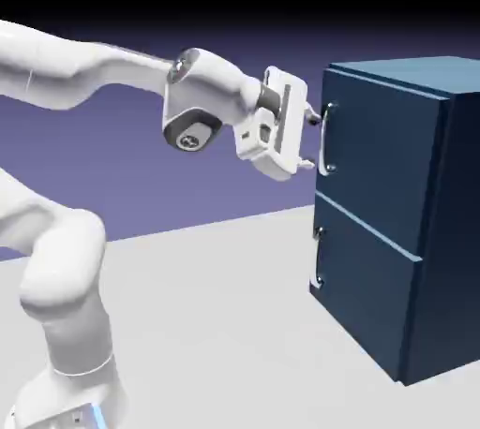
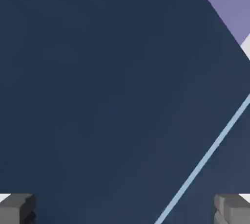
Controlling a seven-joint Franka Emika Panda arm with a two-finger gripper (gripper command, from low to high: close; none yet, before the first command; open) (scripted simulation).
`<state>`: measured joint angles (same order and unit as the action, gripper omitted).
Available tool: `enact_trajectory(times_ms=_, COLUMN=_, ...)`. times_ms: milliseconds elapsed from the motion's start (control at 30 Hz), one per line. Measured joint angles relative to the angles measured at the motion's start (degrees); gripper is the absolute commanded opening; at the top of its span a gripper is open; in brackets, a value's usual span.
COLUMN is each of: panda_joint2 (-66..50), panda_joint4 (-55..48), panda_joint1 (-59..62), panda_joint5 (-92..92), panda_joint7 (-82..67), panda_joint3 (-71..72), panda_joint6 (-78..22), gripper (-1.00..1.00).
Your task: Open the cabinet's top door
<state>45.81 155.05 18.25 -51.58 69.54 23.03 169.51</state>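
Table [image 1: 206, 324] pale grey, backdrop [image 1: 253, 155] blue-violet, darkening upward

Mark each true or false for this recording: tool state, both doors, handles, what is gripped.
1. The tool stands open near the top door's handle. True.
2. The top door is swung wide open. False: it is shut.
3. The lower door has a silver handle. True.
4. The tool is gripping the lower door's handle. False: nothing shows between its fingertips.
5. The cabinet is bright red. False: it is dark blue.
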Motion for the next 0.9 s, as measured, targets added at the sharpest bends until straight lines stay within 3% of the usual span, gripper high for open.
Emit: enact_trajectory(times_ms=900, panda_joint2=17.2, panda_joint4=-7.8, panda_joint1=24.7, panda_joint5=-67.3, panda_joint7=35.3, panda_joint3=30.0, panda_joint6=-5.9, gripper=0.0)
